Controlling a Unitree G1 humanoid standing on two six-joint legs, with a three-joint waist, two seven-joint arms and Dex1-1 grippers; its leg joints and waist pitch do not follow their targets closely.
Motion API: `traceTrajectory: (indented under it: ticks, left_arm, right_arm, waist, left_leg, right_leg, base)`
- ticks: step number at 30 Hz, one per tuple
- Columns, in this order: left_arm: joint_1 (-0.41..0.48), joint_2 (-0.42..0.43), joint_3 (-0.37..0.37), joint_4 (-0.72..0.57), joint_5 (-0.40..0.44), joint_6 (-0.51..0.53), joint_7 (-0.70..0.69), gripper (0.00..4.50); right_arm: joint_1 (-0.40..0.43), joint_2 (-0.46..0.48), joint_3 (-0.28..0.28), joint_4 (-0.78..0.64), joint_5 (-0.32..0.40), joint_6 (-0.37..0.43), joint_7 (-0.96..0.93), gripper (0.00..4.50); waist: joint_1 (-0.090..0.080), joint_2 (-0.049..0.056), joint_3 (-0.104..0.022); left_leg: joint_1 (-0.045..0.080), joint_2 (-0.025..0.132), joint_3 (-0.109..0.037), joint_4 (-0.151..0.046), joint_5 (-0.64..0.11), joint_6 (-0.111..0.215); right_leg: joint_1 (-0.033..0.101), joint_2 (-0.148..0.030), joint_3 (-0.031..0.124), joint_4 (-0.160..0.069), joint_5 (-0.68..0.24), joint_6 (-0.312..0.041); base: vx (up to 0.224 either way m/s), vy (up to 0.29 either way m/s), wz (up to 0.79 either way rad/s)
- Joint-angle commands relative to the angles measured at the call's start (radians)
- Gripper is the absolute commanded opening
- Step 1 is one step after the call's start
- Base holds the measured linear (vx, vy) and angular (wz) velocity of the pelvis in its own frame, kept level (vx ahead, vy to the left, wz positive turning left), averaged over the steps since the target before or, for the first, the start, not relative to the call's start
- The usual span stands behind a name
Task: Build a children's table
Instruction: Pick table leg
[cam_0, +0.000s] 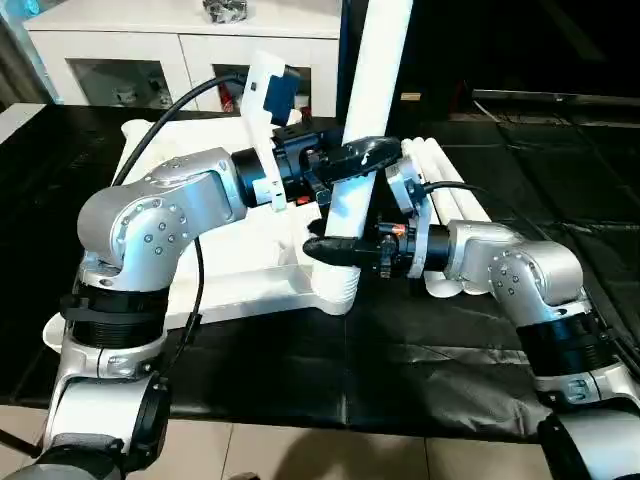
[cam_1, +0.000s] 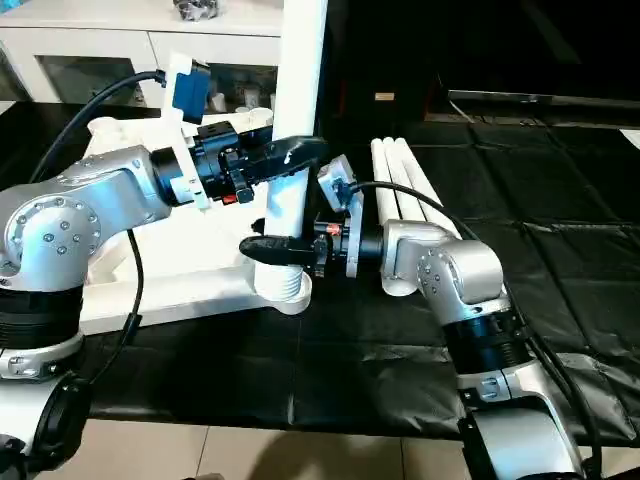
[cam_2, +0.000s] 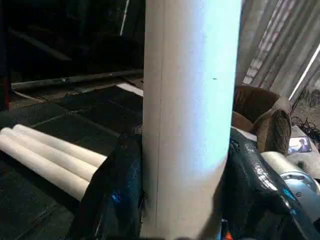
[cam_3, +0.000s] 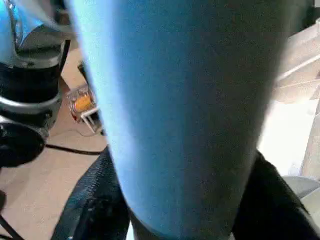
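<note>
Black mat (cam_0: 420, 350) — leg (cam_0: 372, 90) upright, vertical

home – glass-door cabinet (cam_0: 180, 60), armchair (cam_2: 260, 115)

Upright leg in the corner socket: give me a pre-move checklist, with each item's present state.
1. Upright leg stands in the corner socket of the tabletop: ok.
2. Leg fully seated: cannot tell.
3. Left gripper clamped around the leg, upper hold: ok.
4. Right gripper around the leg just above the socket: ok; firmness of grip: cannot tell.
5. Three spare legs lie together on the black mat, apart from both arms: ok.
</note>
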Motion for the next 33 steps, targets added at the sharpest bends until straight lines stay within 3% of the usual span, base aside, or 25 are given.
traceTrajectory:
  ticks: [1,17,20,30,33]
  left_arm:
    - [-0.038,-0.001,-0.005,-0.017,-0.010,-0.007,-0.029,1.84]
    - [-0.049,-0.012,0.002,-0.034,-0.031,-0.033,-0.054,1.83]
    - [-0.047,-0.018,0.008,-0.066,-0.071,-0.002,-0.056,2.53]
    - [-0.042,-0.049,0.053,-0.067,-0.105,-0.013,-0.030,3.24]
    - [-0.032,-0.068,0.127,-0.056,-0.129,-0.046,0.012,3.34]
  right_arm:
    - [0.014,-0.012,0.009,0.007,-0.026,0.003,-0.009,2.07]
    - [0.024,0.000,0.011,0.004,-0.035,-0.018,-0.026,1.96]
    - [0.027,0.008,0.008,0.007,-0.037,-0.025,-0.032,1.96]
    - [0.028,0.025,0.004,0.025,-0.046,-0.044,-0.053,1.96]
    - [0.029,0.059,-0.025,0.045,-0.071,-0.095,-0.130,1.96]
  waist:
    - [0.004,0.003,-0.077]
    - [0.004,0.005,-0.077]
    - [0.004,0.006,-0.077]
    - [0.004,0.006,-0.076]
    - [0.004,0.007,-0.076]
  left_leg:
    - [0.002,0.012,0.008,-0.053,0.013,0.017]
    - [0.003,0.012,0.007,-0.053,0.001,0.014]
    - [0.003,0.012,0.007,-0.053,-0.003,0.011]
    - [0.004,0.013,0.006,-0.055,-0.020,0.009]
    - [0.002,0.013,0.006,-0.055,-0.019,-0.002]
  right_leg:
    - [0.078,-0.055,0.033,-0.049,0.112,-0.267]
    - [0.079,-0.055,0.032,-0.049,0.118,-0.273]
    - [0.079,-0.056,0.032,-0.049,0.116,-0.275]
    - [0.079,-0.056,0.032,-0.052,0.089,-0.269]
    - [0.078,-0.058,0.032,-0.053,0.089,-0.272]
  base:
    - [0.000,0.000,0.00]
    - [0.000,0.000,0.00]
    - [0.000,0.000,0.00]
    - [0.000,0.000,0.00]
    - [0.000,0.000,0.00]
